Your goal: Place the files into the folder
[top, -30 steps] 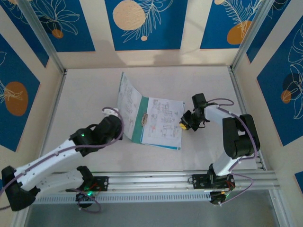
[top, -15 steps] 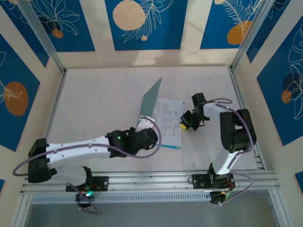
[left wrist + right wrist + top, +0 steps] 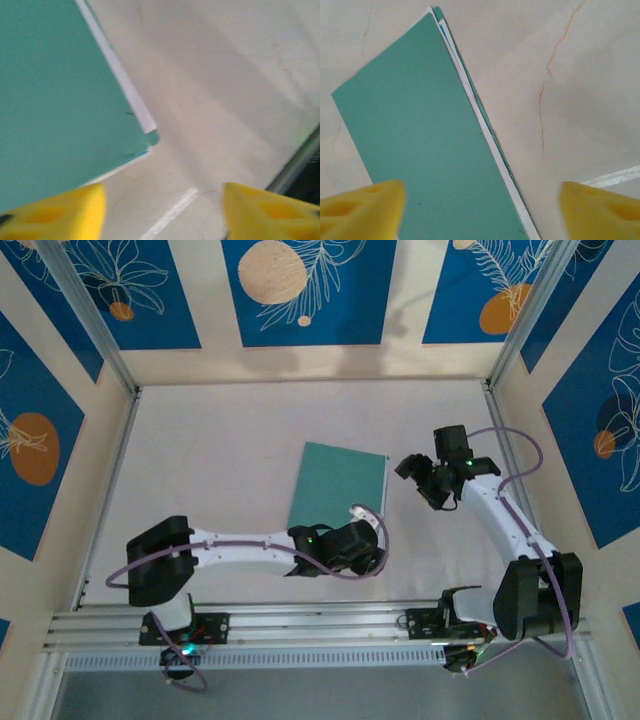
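Lying shut and flat on the pale table [image 3: 200, 440], the thin teal-green card folder [image 3: 337, 483] showed a plain cover. The white paper sheets [image 3: 489, 142] inside it peeped out as a narrow strip along one long edge, with a sliver of light-blue sheet [image 3: 443, 31] beside them at the far corner. The left gripper [image 3: 162, 212] stood just off the folder's near right corner, its yellow foam pads [image 3: 60, 207] spread wide and holding nothing. The right gripper [image 3: 480, 210], to the folder's right in the overhead view, also gaped wide above the cover's paper-lined edge, its pads empty. Neither gripper touched the card.
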